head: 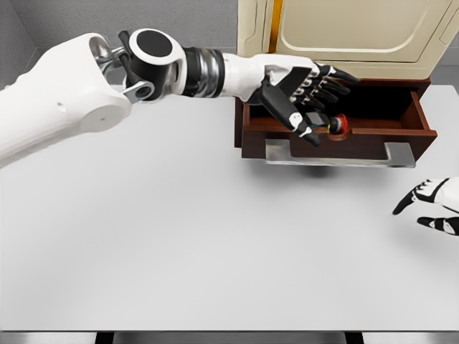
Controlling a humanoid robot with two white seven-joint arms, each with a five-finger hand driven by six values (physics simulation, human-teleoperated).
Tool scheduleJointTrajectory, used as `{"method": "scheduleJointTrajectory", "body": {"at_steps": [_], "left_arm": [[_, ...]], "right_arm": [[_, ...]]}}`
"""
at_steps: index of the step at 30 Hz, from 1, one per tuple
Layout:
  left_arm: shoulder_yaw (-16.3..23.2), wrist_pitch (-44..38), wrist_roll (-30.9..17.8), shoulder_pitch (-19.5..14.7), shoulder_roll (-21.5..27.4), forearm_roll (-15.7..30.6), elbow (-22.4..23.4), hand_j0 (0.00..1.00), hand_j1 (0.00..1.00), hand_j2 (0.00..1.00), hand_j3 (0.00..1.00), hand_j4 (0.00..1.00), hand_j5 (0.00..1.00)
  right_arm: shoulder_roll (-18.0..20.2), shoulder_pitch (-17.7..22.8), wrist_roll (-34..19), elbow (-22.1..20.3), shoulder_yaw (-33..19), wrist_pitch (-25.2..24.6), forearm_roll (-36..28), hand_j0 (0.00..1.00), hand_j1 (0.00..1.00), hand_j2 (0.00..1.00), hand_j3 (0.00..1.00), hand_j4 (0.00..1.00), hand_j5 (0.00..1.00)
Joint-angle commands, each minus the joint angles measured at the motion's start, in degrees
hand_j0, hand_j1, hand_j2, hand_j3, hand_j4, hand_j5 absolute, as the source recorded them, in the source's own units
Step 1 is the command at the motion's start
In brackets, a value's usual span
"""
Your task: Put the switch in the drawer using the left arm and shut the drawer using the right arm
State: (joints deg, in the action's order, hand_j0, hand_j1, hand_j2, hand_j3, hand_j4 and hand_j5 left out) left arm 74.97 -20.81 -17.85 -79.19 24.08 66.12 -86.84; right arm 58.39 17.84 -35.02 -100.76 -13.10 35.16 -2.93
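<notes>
A dark wooden drawer (pixel 401 136) stands pulled out at the back right of the white table, with a grey handle (pixel 337 153) along its front. Inside it lies the switch (pixel 337 125), a small dark piece with a red end and a spot of yellow and green. My left hand (pixel 312 97) reaches over the drawer's left half, fingers spread and apart from the switch, which shows just below the fingertips. My right hand (pixel 430 206) rests at the right edge of the table with relaxed fingers, holding nothing.
A cream cabinet (pixel 344 32) rises behind the drawer. The white table (pixel 179 236) spreads out in front, its near edge at the bottom of the picture. My left arm (pixel 86 100) crosses the upper left.
</notes>
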Motion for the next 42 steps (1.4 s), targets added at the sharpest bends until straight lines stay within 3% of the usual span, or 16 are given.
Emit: {"method": "scheduleJointTrajectory", "body": {"at_steps": [1, 2, 5, 9, 12, 13, 15, 17, 18, 19, 21, 23, 24, 29, 36, 42], "left_arm": [[-1.31, 2.7, -1.13, 0.0, 8.78, 0.32, -9.74, 1.0, 1.0, 1.0, 1.0, 1.0, 1.0], [-1.75, 4.63, -2.09, 0.0, 14.23, 0.67, -14.23, 1.0, 1.0, 1.0, 1.0, 1.0, 1.0], [-2.02, 10.43, -13.52, 0.0, 22.5, 2.26, -14.23, 1.0, 1.0, 1.0, 1.0, 1.0, 1.0], [-1.84, 21.06, -17.15, 3.86, 38.22, 0.15, -14.23, 1.0, 1.0, 1.0, 1.0, 1.0, 1.0], [-1.84, 24.24, -17.15, 4.04, 39.91, -10.83, -14.06, 1.0, 1.0, 1.0, 1.0, 1.0, 1.0], [-1.84, 24.41, -17.15, 3.78, 39.82, -20.39, -13.44, 1.0, 1.0, 1.0, 1.0, 1.0, 1.0], [-1.84, 24.24, -17.15, 3.43, 39.91, -29.02, -13.01, 1.0, 1.0, 1.0, 1.0, 1.0, 1.0], [3.07, 23.53, -17.15, 3.25, 38.07, -34.13, -4.57, 1.0, 1.0, 1.0, 1.0, 1.0, 1.0], [4.05, 24.5, -17.15, 3.16, 37.27, -37.2, -4.3, 1.0, 1.0, 1.0, 1.0, 1.0, 1.0], [4.14, 29.23, -17.15, 2.64, 40.52, -44.57, -8.69, 1.0, 1.0, 1.0, 1.0, 1.0, 1.0], [3.79, 48.21, -17.15, 2.81, 40.17, -61.1, -9.84, 1.0, 1.0, 1.0, 1.0, 1.0, 1.0], [2.2, 55.81, -17.15, 2.64, 41.31, -64.09, -10.54, 1.0, 1.0, 1.0, 1.0, 1.0, 1.0], [0.54, 55.81, -17.15, 2.29, 40.96, -71.3, -10.28, 1.0, 1.0, 1.0, 1.0, 1.0, 1.0], [-3.07, 55.81, -17.15, 2.99, 40.79, -72.01, -6.59, 1.0, 1.0, 1.0, 1.0, 1.0, 1.0], [-3.07, 55.81, -17.15, 3.96, 37.71, -71.75, -4.83, 1.0, 1.0, 1.0, 1.0, 1.0, 1.0], [-3.16, 55.81, -17.15, 4.39, 37.71, -71.66, -4.92, 1.0, 1.0, 1.0, 1.0, 1.0, 1.0]], "right_arm": [[0.06, 0.0, 0.02, -0.05, -0.35, -0.16, -0.59, 0.59, 0.59, 0.59, 0.59, 0.59, 0.59], [-0.03, 0.0, 0.02, -0.05, -0.26, -0.16, -0.59, 0.59, 0.59, 0.59, 0.59, 0.59, 0.59], [0.06, 0.0, 0.02, -0.05, 0.09, -0.16, -0.59, 0.58, 0.58, 0.58, 0.58, 0.58, 0.58], [0.06, -0.18, 0.02, -0.05, 0.36, -0.16, -0.5, 0.57, 0.57, 0.57, 0.57, 0.57, 0.57], [0.23, -0.35, 0.02, -0.05, -0.35, -0.16, -0.94, 0.57, 0.57, 0.57, 0.57, 0.57, 0.57], [0.41, -0.7, 0.02, -0.05, -0.44, -0.16, -1.91, 0.56, 0.56, 0.56, 0.56, 0.56, 0.56], [2.16, -0.97, 0.02, -0.05, -0.96, -0.16, -3.13, 0.56, 0.56, 0.56, 0.56, 0.56, 0.56], [2.43, -0.97, 0.02, -0.05, -1.4, -0.16, -4.02, 0.56, 0.56, 0.56, 0.56, 0.56, 0.56], [2.43, -0.97, 0.02, -0.05, -1.75, -0.16, -4.11, 0.56, 0.56, 0.56, 0.56, 0.56, 0.56], [2.43, -0.97, 0.02, -0.05, -1.93, -0.16, -4.11, 0.56, 0.56, 0.56, 0.56, 0.56, 0.56], [2.43, -1.05, 0.02, -0.05, -1.84, -0.16, -4.11, 0.56, 0.56, 0.56, 0.56, 0.56, 0.56], [2.78, -1.23, 0.02, -0.05, -1.75, -0.16, -4.11, 0.56, 0.56, 0.56, 0.56, 0.56, 0.56], [2.87, -1.41, 0.02, -0.05, -1.58, -0.16, -4.11, 0.56, 0.56, 0.56, 0.56, 0.56, 0.56], [4.71, -2.55, 0.02, -0.05, 0.27, -0.16, -4.11, 0.56, 0.56, 0.56, 0.56, 0.56, 0.56], [4.89, -7.91, 0.02, -0.05, 5.36, -0.16, -4.11, 0.56, 0.56, 0.56, 0.56, 0.56, 0.56], [4.89, -8.88, 0.02, -0.05, 6.86, -0.16, -4.02, 0.56, 0.56, 0.56, 0.56, 0.56, 0.56]]}}
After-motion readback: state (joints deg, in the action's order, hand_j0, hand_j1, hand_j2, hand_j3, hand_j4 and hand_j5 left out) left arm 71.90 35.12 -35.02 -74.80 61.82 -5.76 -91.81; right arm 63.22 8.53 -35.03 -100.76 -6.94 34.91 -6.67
